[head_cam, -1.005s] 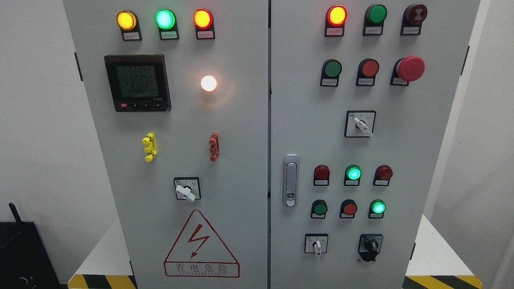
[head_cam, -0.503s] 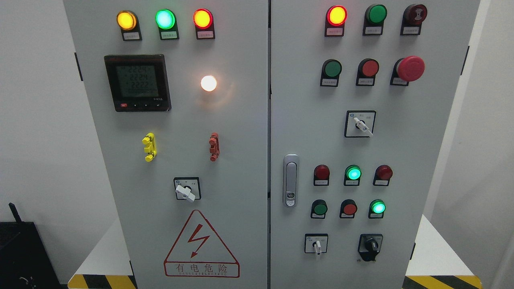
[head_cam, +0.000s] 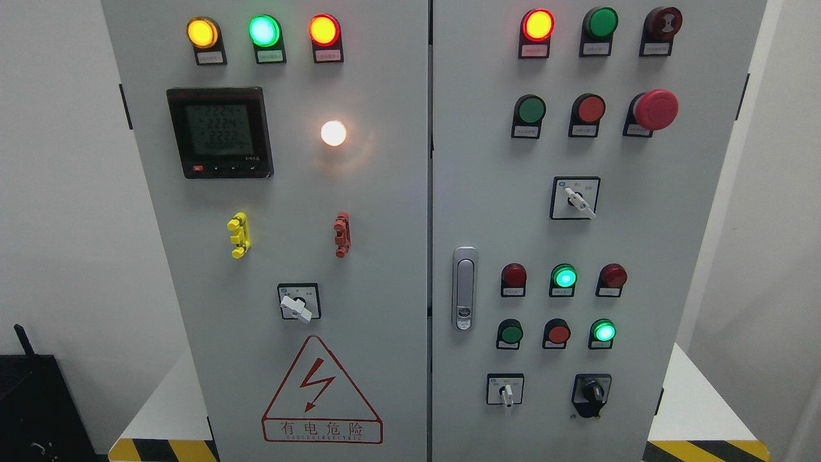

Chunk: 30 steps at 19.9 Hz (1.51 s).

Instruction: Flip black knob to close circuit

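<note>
Pale grey steel double-door cabinet (head_cam: 385, 212): left door carries lit amber round lamp (head_cam: 202, 33), lit green round lamp (head_cam: 263, 30), lit red-orange round lamp (head_cam: 324, 29), glowing white round lamp (head_cam: 333, 133), black-framed meter with grey-green display (head_cam: 219, 132), yellow plastic clip (head_cam: 238, 235), red-orange plastic clip (head_cam: 342, 235) and red-outlined triangular warning sign with red lightning bolt (head_cam: 321, 393). Right door carries lit red round lamp (head_cam: 537, 25), dark green round button (head_cam: 601, 22), red mushroom-head button (head_cam: 655, 109), two lit bright-green round lamps (head_cam: 564, 277), silver metal door handle (head_cam: 464, 288) and black rotary knob on black plate (head_cam: 591, 392). Base shows yellow-and-black diagonal hazard stripes (head_cam: 163, 450) under a white plinth top.
</note>
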Each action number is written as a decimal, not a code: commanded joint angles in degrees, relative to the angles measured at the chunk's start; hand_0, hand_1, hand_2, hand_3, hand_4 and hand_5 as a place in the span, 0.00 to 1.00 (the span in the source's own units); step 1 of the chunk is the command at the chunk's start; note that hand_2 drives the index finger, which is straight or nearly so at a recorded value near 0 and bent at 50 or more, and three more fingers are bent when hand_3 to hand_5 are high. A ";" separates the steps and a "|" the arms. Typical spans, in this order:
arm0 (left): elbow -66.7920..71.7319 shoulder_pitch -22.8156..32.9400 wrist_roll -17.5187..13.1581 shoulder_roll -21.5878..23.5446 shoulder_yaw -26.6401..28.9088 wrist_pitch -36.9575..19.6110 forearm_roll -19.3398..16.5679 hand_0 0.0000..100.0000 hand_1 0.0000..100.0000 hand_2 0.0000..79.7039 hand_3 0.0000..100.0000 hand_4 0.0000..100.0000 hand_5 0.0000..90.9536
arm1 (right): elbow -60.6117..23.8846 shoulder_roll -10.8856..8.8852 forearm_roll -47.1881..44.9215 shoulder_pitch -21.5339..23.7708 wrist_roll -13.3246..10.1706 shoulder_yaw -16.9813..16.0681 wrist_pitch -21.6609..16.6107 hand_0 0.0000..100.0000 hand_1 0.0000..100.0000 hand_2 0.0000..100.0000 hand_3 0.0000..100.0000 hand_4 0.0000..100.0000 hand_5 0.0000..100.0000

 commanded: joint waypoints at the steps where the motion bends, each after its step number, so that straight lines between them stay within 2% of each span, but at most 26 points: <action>1: -0.01 0.00 0.04 0.06 0.62 0.00 0.44 0.00 0.00 0.00 0.05 0.02 0.00 | -40.72 1.48 -9.55 5.28 -0.12 5.03 -0.05 0.00 0.00 0.00 0.00 0.00 0.00; 3: -0.01 0.00 0.04 0.06 0.62 0.00 0.44 0.00 0.00 0.00 0.05 0.02 0.00 | -47.33 1.04 -9.91 5.90 0.06 4.86 -0.49 0.00 0.00 0.00 0.00 0.00 0.00; 8: -0.01 0.00 0.04 -0.03 0.62 0.00 0.44 0.00 0.00 0.00 0.05 0.02 0.00 | -62.70 1.48 -10.00 7.56 -0.12 3.54 -1.11 0.00 0.00 0.00 0.07 0.00 0.00; 12: 0.08 0.00 0.04 0.06 0.62 0.00 0.44 0.00 0.00 0.00 0.05 0.02 0.00 | -77.82 1.47 -9.65 9.59 -1.08 3.19 -1.19 0.00 0.00 0.01 0.12 0.09 0.00; 13: -0.01 0.00 0.04 0.06 0.62 0.00 0.44 0.00 0.00 0.00 0.05 0.02 0.00 | -80.99 1.47 -9.47 9.59 -1.78 2.84 -1.11 0.00 0.00 0.08 0.19 0.16 0.00; 15: -0.01 0.00 0.04 -0.03 0.62 0.00 0.44 0.00 0.00 0.00 0.05 0.02 0.00 | -86.35 1.47 -7.73 9.50 -3.97 2.05 -1.19 0.00 0.01 0.16 0.30 0.26 0.07; 16: -0.01 0.00 0.04 0.06 0.62 0.00 0.44 0.00 0.00 0.00 0.05 0.02 0.00 | -88.03 1.56 -5.36 9.33 -4.42 1.61 -1.19 0.00 0.02 0.23 0.41 0.35 0.18; 17: -0.01 0.00 0.04 -0.03 0.62 0.00 0.44 0.00 0.00 0.00 0.05 0.02 0.00 | -89.09 1.65 -1.60 9.24 -4.51 0.65 -1.72 0.00 0.03 0.26 0.45 0.39 0.26; 18: -0.01 0.00 0.04 -0.03 0.62 0.00 0.44 0.00 0.00 0.00 0.05 0.02 0.00 | -89.63 1.65 3.14 9.07 -4.68 -0.84 -3.03 0.00 0.10 0.33 0.55 0.49 0.50; 19: -0.01 0.00 0.04 -0.03 0.62 0.00 0.44 0.00 0.00 0.00 0.05 0.02 0.00 | -89.63 1.65 9.27 8.72 -5.47 -2.33 -4.61 0.00 0.16 0.36 0.59 0.52 0.53; 21: -0.01 0.00 0.04 -0.03 0.62 0.00 0.44 0.00 0.00 0.00 0.05 0.02 0.00 | -89.37 1.65 20.62 6.88 -9.41 -5.41 -7.25 0.00 0.23 0.41 0.65 0.55 0.53; 22: -0.01 0.00 0.04 -0.03 0.62 0.00 0.44 0.00 0.00 0.00 0.05 0.02 0.00 | -89.37 1.65 25.02 5.91 -11.35 -6.30 -7.95 0.00 0.28 0.46 0.69 0.58 0.55; 23: -0.01 0.00 0.04 -0.03 0.62 0.00 0.44 0.00 0.00 0.00 0.05 0.02 0.00 | -89.46 1.30 28.20 5.29 -11.97 -6.83 -8.48 0.00 0.30 0.48 0.71 0.59 0.57; 25: -0.01 0.00 0.04 0.06 0.62 0.00 0.44 0.00 0.00 0.00 0.05 0.02 0.00 | -89.81 0.95 33.13 3.71 -11.98 -7.36 -8.66 0.00 0.37 0.59 0.79 0.67 0.66; 30: -0.01 0.00 0.04 -0.03 0.62 0.00 0.44 0.00 0.00 0.00 0.05 0.02 0.00 | -92.00 0.68 48.77 -1.30 -11.98 -7.54 -7.53 0.00 0.37 0.71 0.92 0.71 0.74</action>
